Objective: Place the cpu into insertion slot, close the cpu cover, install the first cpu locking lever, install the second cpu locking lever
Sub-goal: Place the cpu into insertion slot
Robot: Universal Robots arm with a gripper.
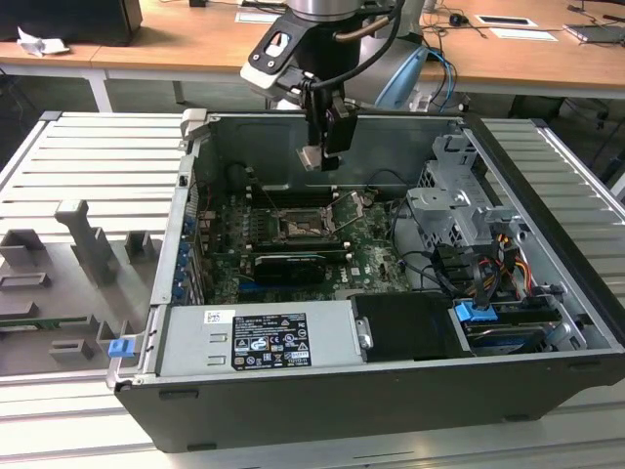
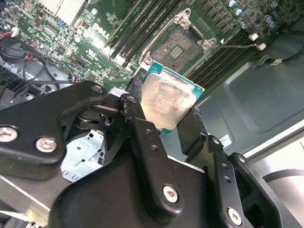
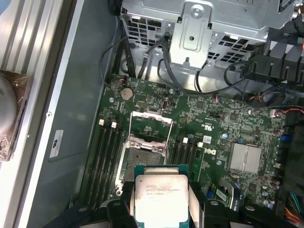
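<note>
Second wrist view | step 1, placement | my gripper [image 2: 164,102] clamps the cpu [image 2: 173,92] above the insertion slot [image 2: 178,48] | likely needs squaring, straight descent.

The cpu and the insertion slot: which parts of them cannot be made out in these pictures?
- The cpu: its underside faces away from the camera in both wrist views, and in the second wrist view the end effector covers two of its sides.
- The insertion slot: in the first wrist view the held cpu hides its near part. In the exterior view its contacts are too small to see.
</note>
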